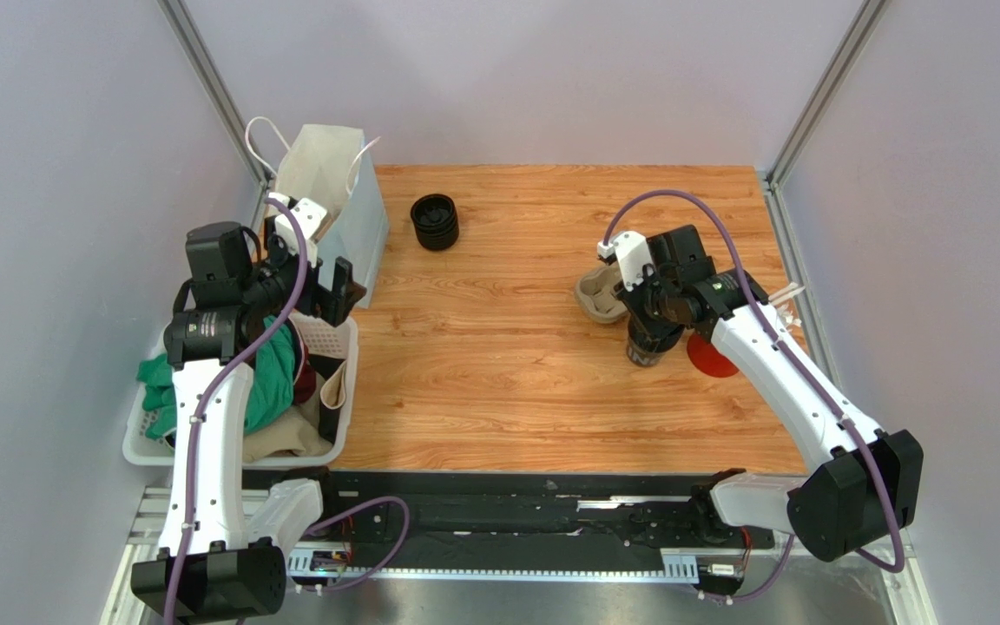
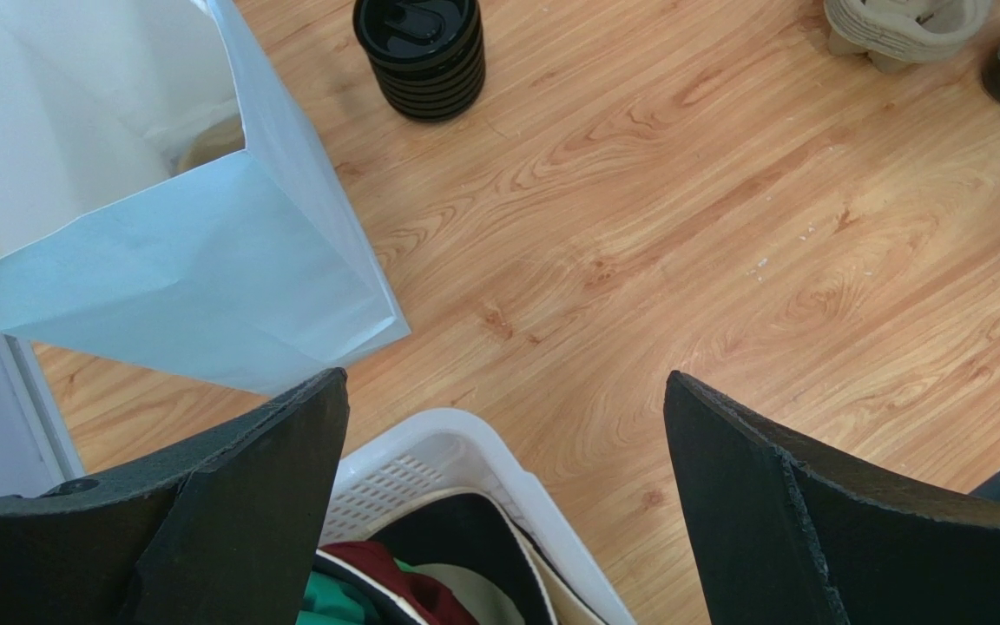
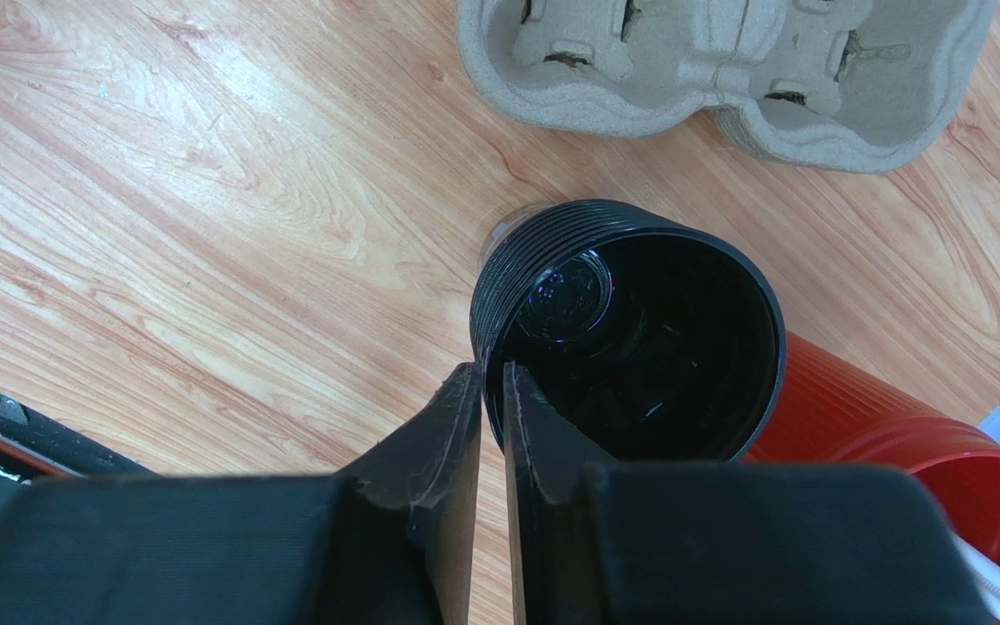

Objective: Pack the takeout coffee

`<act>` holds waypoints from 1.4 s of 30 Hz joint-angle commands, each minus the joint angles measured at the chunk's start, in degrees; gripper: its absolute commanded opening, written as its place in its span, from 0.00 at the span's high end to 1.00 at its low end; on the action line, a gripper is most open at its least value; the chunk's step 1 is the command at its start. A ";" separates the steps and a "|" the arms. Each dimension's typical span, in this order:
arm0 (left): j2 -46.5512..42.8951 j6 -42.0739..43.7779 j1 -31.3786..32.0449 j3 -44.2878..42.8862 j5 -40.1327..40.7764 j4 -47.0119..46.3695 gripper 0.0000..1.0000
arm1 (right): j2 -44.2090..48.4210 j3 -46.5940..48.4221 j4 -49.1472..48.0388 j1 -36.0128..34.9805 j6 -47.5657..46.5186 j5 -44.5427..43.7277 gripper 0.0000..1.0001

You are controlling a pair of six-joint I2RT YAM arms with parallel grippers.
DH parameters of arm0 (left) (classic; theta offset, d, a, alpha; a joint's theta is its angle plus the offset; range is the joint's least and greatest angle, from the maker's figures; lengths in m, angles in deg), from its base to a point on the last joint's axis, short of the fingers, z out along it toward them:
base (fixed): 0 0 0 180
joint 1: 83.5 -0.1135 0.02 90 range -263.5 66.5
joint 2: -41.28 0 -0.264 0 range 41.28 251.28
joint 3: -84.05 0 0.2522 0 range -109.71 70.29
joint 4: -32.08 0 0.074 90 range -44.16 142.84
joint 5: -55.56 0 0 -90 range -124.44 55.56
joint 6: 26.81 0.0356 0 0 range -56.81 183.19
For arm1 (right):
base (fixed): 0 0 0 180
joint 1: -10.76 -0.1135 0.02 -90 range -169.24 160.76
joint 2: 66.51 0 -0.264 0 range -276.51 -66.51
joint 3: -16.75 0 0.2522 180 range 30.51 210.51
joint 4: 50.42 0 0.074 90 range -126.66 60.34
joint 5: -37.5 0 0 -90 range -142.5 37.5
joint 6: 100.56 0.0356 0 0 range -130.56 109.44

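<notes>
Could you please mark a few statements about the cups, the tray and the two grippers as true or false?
1. The lidded black cup stands on the table beside the white paper bag. True.
2. The left gripper is clamped on the bag. False: its jaws stand wide open and hold nothing.
3. The cardboard cup tray holds a cup. False: the wells in view are empty.
4. The right gripper pinches the rim of a lidless black cup. True.

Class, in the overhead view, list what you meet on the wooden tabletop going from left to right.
paper bag → lidded black cup → cardboard cup tray → open black cup → red cup
</notes>
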 commanded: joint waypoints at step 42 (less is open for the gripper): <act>0.41 -0.67 -0.18 0.65 -1.23 -2.01 0.01 | 1.84 0.18 -2.84 0.36 0.19 -0.88 0.99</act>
